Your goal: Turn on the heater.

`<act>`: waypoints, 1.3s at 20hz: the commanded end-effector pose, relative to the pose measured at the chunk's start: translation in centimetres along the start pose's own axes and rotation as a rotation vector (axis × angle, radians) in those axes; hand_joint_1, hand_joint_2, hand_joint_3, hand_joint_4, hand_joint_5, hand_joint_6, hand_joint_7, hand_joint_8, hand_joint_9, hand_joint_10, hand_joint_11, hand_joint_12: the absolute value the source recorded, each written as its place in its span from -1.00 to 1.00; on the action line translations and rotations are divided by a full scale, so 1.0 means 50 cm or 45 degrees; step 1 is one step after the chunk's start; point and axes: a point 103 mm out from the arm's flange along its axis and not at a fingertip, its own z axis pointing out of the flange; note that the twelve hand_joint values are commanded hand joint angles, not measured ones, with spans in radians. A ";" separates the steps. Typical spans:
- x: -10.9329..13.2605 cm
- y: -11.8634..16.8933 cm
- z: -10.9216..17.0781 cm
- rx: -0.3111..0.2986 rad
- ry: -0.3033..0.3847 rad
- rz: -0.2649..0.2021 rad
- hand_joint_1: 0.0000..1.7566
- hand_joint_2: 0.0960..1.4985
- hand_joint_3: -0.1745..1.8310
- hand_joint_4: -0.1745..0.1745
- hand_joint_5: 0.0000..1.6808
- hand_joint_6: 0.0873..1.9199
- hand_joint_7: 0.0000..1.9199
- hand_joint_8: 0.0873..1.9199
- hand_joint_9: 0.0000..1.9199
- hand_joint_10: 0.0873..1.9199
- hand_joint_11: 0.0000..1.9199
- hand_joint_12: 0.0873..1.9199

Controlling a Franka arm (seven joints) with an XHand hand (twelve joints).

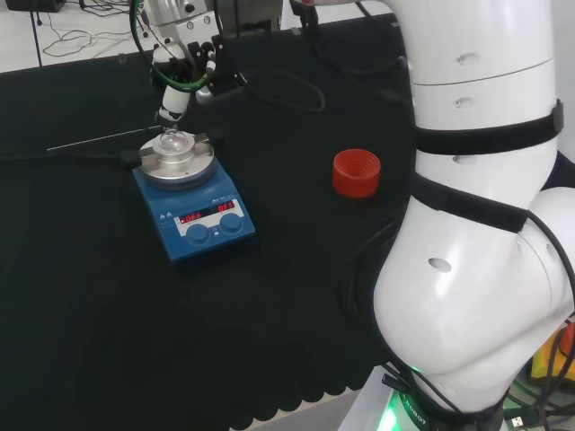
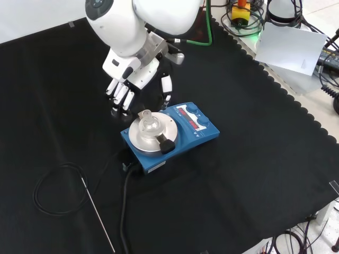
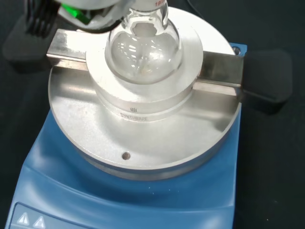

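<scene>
The blue heater (image 1: 194,218) stands on the black cloth, its red display (image 1: 205,213) lit above two round knobs (image 1: 214,231). A round metal plate (image 2: 139,138) on top carries a small clear glass flask (image 2: 148,122). The hand (image 2: 127,79) hangs just beyond the heater (image 2: 204,133) in the front view, fingers (image 2: 121,97) straight and pointing down, thumb (image 2: 167,84) apart, touching nothing. In the head view a fingertip (image 1: 171,106) hovers just above the flask (image 1: 174,142). The wrist view looks down on the flask (image 3: 143,47) and the heater's blue body (image 3: 143,200).
A red ribbed ring stand (image 1: 357,172) sits to the heater's right in the head view. A coiled black cable (image 2: 53,185) and a thin metal rod (image 2: 98,214) lie at the front view's lower left. The arm's white links (image 1: 485,224) stand at the head view's right.
</scene>
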 end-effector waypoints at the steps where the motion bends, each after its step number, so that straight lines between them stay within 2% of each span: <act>1: -0.017 -0.065 -0.022 -0.066 0.018 0.036 -0.05 -0.24 -0.27 -0.17 -0.49 -0.64 -0.90 -0.40 -0.62 -0.34 -0.88 0.45; 9: -0.031 -0.205 -0.013 -0.120 0.044 0.106 -0.05 -0.24 -0.27 -0.16 -0.49 -0.66 -0.85 -0.38 -0.58 -0.33 -0.88 0.45; 16: -0.016 -0.330 0.046 -0.096 0.030 0.154 0.00 -0.22 -0.24 -0.19 -0.46 -0.71 -0.52 -0.32 -0.33 -0.39 -0.75 0.41; 22: 0.012 -0.379 0.087 -0.051 0.021 0.136 0.04 -0.21 -0.20 -0.24 -0.40 -0.70 -0.20 -0.25 -0.01 -0.40 -0.53 0.35; 26: 0.033 -0.396 0.118 0.011 0.025 0.114 0.10 -0.20 -0.19 -0.36 -0.37 -0.65 -0.07 -0.18 0.17 -0.42 -0.11 0.13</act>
